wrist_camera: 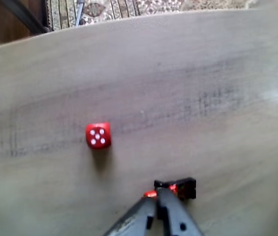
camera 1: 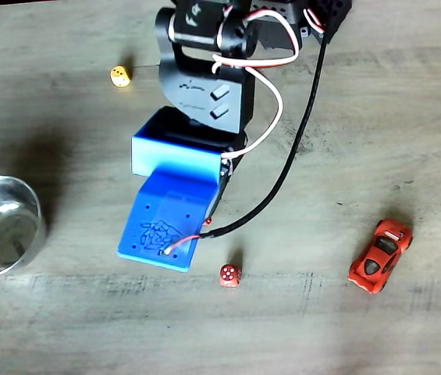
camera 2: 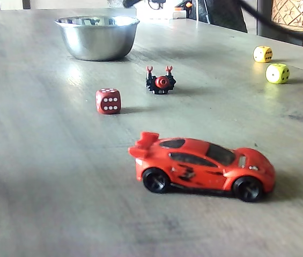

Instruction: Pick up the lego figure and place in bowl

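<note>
A: Any readable text or branding?

B: None legible. The arm (camera 1: 200,86) has two small grey tabs on its black housing and the blue camera mount (camera 1: 169,207) carries a scribbled mark, unreadable. Only markings are pips: red die (wrist_camera: 98,135) shows five white dots in the wrist view.

A: Lego figure?

B: On the table, centre of a fixed view (camera 2: 161,82), lying with red head toward the camera and two red bits sticking up. Right of the red die, well short of the bowl (camera 2: 97,36) at upper left. In the wrist view it sits at bottom centre (wrist_camera: 185,188), partly behind the gripper.

A: Gripper state?

B: Gripper (wrist_camera: 157,196) comes in from the bottom edge, dark fingers pressed nearly together, tips touching or just at the figure's left side. Can't tell whether it's actually pinching it.

A: Surface, room?

B: Pale grey wood-grain table (camera 1: 376,117), faint dark smudges. Patterned rug (wrist_camera: 129,7) past the far edge in the wrist view. Red toy car (camera 2: 202,166) in the foreground, two yellow dice (camera 2: 263,53) (camera 2: 277,73) at upper right. Black cable (camera 1: 298,148) and white wire (camera 1: 271,101) trail off the arm.
</note>
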Available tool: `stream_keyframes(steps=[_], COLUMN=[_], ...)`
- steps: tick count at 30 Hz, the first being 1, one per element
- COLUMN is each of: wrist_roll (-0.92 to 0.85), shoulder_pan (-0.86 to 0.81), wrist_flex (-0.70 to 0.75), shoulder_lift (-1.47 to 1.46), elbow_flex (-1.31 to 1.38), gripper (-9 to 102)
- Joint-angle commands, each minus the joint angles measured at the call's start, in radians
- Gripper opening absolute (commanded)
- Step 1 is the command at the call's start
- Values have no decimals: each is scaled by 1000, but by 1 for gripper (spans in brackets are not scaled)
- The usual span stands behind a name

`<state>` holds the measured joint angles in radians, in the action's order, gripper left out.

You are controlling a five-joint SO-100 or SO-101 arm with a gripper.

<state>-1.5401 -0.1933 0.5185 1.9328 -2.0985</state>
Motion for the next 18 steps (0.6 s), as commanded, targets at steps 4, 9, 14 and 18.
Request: stream_keyframes(steps=[4,9,14,18], wrist_roll=[11,14,14,14], shoulder_pan=[-21,-25,-44,-46], wrist_flex=[-6,-3,-3,18], shoulder_lift=[-25,-25,-26,-43], elbow_flex=[97,89,81,80], gripper=[-1,-1,-1,-1])
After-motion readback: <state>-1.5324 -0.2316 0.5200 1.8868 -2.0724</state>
